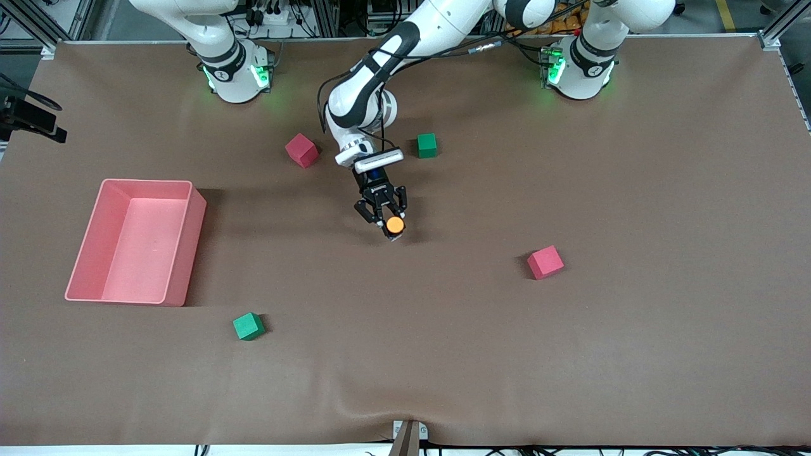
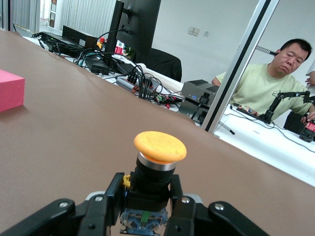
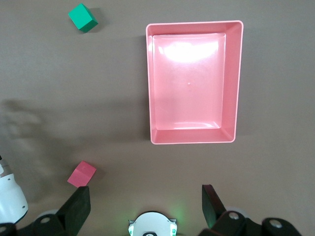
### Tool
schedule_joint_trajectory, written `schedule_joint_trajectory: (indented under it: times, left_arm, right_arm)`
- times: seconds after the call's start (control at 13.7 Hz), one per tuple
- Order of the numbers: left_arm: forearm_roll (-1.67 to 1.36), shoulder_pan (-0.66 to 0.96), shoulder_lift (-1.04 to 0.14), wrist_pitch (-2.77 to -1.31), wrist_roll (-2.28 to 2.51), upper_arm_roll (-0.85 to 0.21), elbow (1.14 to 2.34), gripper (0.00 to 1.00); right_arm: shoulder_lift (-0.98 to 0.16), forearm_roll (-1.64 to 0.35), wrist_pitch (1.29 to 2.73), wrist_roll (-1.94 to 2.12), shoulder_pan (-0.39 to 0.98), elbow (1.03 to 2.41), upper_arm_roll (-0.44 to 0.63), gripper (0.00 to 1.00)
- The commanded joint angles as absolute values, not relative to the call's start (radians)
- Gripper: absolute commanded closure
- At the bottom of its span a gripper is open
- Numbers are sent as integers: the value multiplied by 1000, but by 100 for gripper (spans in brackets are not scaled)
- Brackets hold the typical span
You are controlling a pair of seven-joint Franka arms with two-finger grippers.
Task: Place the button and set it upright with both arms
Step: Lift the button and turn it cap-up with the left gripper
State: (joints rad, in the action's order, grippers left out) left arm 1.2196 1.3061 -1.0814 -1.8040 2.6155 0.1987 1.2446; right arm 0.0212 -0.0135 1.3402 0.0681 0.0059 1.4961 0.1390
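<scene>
Holding the small push-button with round orange cap and black cylindrical body [image 1: 395, 225] clamped at its body between closed black fingers [image 2: 110, 196] of the left gripper [image 1: 388, 223], low over mid-table. Best lowered straight, cap kept on top, base flat on the brown table cover [image 1: 443, 354] before letting go. Waiting high over the pink plastic tray [image 3: 238, 78], right gripper [image 3: 146, 204] spread wide, empty. Contact between base and cover hidden; bluish base partly cut off.
</scene>
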Motion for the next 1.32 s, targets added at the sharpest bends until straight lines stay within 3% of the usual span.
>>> schedule_joint_trajectory:
  times: [0.0, 1.24]
  left_arm:
    - [1249, 1313, -1120, -1786, 2625, 206, 1227, 98]
    - [1247, 1307, -1155, -1830, 2594, 204, 1221, 95]
  right_arm:
    - [31, -12, 1333, 63, -9, 1497, 129, 0]
    - [31, -12, 1331, 64, -9, 1499, 129, 0]
